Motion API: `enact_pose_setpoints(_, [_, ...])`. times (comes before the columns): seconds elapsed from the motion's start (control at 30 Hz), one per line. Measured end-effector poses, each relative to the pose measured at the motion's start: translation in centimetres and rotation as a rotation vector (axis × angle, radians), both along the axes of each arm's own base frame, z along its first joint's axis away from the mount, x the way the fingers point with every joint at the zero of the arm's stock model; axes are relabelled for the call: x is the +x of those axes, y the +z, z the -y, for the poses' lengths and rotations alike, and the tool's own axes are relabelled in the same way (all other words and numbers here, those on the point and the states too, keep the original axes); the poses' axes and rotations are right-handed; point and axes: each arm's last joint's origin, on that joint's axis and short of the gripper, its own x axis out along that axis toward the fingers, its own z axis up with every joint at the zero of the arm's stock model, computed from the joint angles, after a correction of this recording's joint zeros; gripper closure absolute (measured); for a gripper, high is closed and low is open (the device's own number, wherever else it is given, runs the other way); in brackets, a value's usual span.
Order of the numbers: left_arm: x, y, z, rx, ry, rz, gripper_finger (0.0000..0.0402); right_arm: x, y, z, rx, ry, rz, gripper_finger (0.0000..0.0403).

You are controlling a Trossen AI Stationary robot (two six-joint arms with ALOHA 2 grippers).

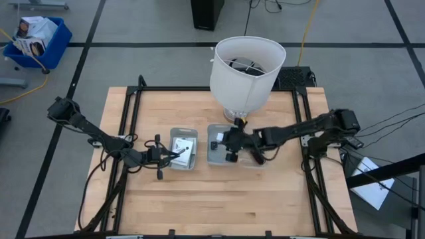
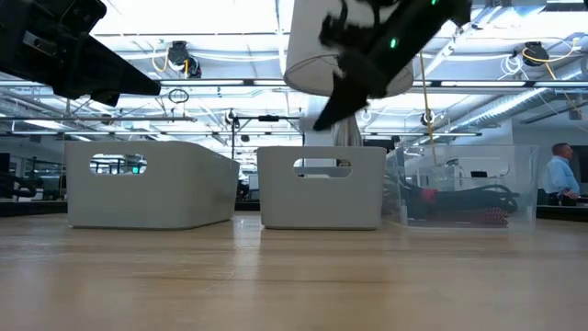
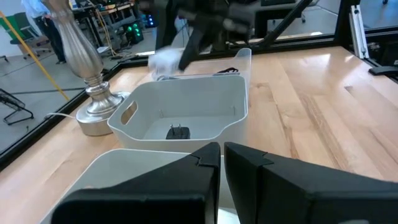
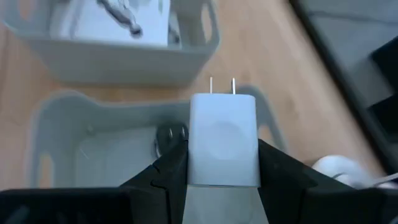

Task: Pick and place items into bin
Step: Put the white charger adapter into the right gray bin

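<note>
Right gripper (image 4: 222, 163): fingers clamped on a white charger (image 4: 224, 140), prongs pointing away, held above the right bin (image 1: 216, 155).
Right bin: small dark item (image 3: 178, 132) on its floor.
Left gripper (image 1: 174, 155): fingers almost together, holding nothing visible, over the left bin (image 1: 174, 163).
Left bin: holds white packets (image 1: 184, 146).
Clear box (image 2: 464, 198): just beside the right bin, black cable (image 2: 469, 199) inside.
Lamp (image 1: 246, 72): at the table's far edge.

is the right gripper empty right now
No, the right gripper is shut on a white two-prong charger plug, held above the grey bin.
</note>
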Motion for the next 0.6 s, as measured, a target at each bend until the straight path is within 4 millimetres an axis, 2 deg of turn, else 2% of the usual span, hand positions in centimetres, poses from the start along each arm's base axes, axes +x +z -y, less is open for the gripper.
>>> enact_pose_setpoints(0.13, [0.0, 0.0, 0.0, 0.0, 0.001, 0.0, 0.0371, 0.3, -2.2, 2.1, 0.068, -0.025, -0.023, 0.026])
enact_pose_setpoints(0.3, [0.0, 0.0, 0.0, -0.001, 0.001, 0.0, 0.0371, 0.2, -4.5, 3.2, 0.115, -0.027, -0.068, 0.026])
enact_pose_setpoints(0.47, [0.0, 0.0, 0.0, 0.0, 0.001, 0.0, 0.0371, 0.4, -4.8, 3.5, 0.125, -0.039, -0.063, 0.026])
enact_pose_setpoints(0.6, [0.0, 0.0, 0.0, 0.0, 0.001, 0.0, 0.0371, 0.4, -4.7, 3.4, 0.134, -0.044, -0.048, 0.0216])
